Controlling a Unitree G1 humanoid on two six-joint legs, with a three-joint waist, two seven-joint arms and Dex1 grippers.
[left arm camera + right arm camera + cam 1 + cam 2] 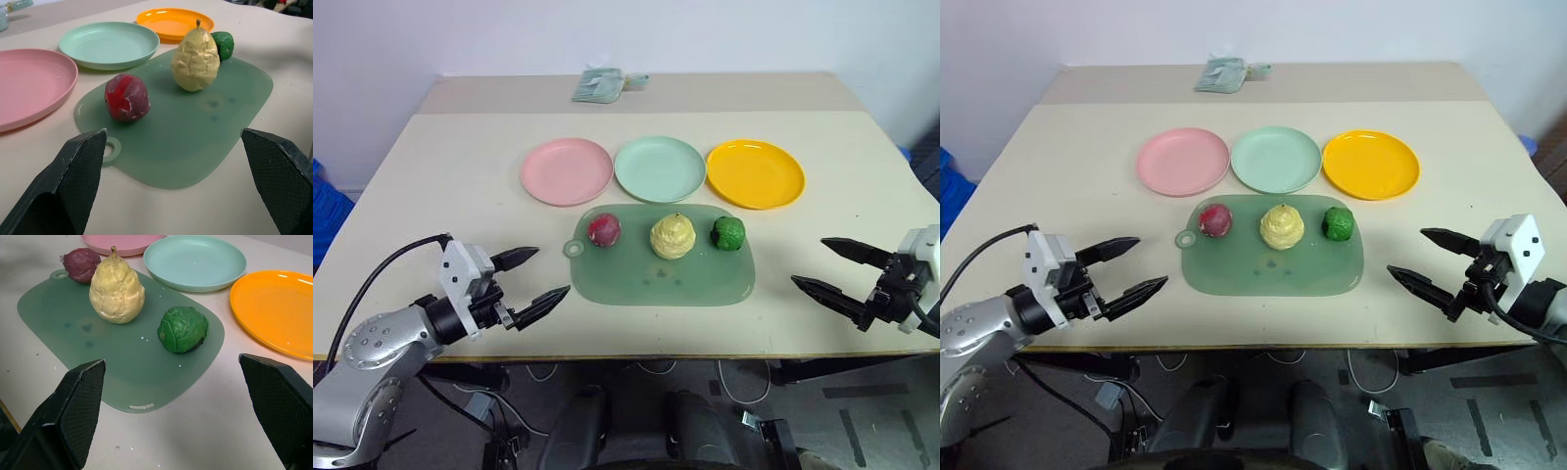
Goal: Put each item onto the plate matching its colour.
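Three items (673,236) on mat (661,279), between both grippers | left (534,277), right (822,265) jaws wide, empty

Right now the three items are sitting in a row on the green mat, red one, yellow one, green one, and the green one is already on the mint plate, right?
Not quite. The green item is not on the mint plate; it sits on the green mat with the red item and the yellow item, as the left eye view shows. The rest is right: all three stand in a row on the mat.
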